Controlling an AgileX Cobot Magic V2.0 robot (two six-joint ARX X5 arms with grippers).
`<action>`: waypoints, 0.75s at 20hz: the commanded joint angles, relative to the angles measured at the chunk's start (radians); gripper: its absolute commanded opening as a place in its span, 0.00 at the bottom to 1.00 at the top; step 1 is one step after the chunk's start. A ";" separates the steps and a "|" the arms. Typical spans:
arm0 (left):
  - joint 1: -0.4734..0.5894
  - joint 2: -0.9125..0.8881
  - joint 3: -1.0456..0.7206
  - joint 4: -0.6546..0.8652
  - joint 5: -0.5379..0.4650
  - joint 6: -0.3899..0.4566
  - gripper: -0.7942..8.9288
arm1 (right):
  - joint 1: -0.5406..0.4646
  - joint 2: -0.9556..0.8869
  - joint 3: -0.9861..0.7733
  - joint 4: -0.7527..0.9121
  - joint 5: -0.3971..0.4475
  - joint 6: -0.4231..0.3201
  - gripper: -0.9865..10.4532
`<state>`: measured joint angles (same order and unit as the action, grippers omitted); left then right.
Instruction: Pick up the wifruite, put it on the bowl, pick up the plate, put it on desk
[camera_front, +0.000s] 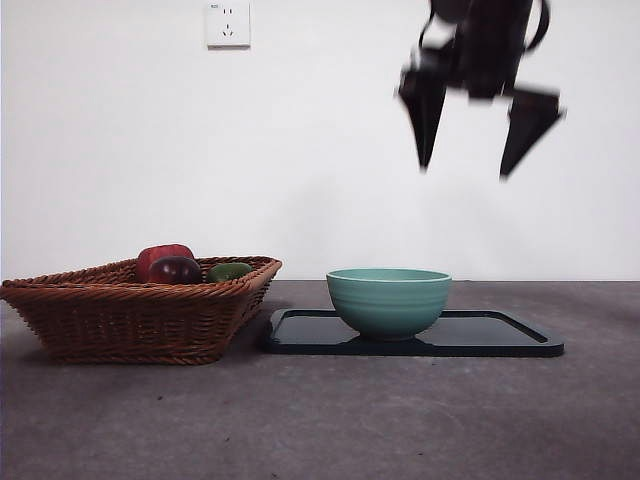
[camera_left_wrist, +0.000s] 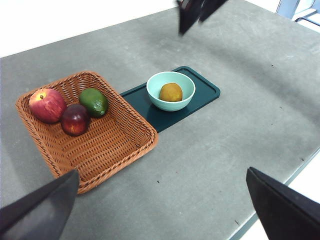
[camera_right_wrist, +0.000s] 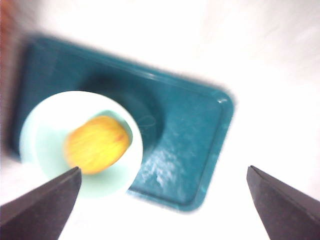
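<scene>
Right tool (camera_front: 463, 170) raised high above the tray, jaws spread wide, nothing held. Left tool (camera_left_wrist: 160, 210) also spread wide and empty, parked well off to the basket side and high over the bench (camera_left_wrist: 210, 165).

Fruit (camera_left_wrist: 171, 92) lying inside the bowl, off to the basket side of the right tool; first half of the task judged complete. Bowl resting on the dark tray (camera_left_wrist: 202, 90), presumably the "plate" of the task, flat on the bench just beside the wicker basket (camera_left_wrist: 100, 145).

Tray judged stiff, thin, smooth and likely slippery; low raised rim the only purchase. Loaded with bowl and fruit, so heavier at the basket end and prone to tip. Best hold judged at the rim of the free short end, farthest from the bowl, or mid long edge.

Long axis of tray running away from the basket; free end pointing away from it.
</scene>
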<state>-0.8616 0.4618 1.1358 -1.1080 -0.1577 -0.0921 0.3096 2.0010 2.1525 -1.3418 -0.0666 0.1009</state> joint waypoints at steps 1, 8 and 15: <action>-0.006 0.001 0.013 0.042 -0.003 0.000 0.66 | 0.021 -0.124 -0.046 -0.072 0.024 -0.008 0.58; -0.006 0.001 0.013 0.065 -0.003 0.001 0.66 | 0.076 -0.664 -0.435 -0.071 0.082 -0.008 0.58; -0.006 0.001 0.013 0.070 -0.003 0.000 0.66 | 0.168 -1.141 -0.720 -0.069 0.083 0.048 0.58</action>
<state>-0.8616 0.4618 1.1358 -1.0504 -0.1577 -0.0925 0.4713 0.8646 1.4220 -1.3418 0.0139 0.1246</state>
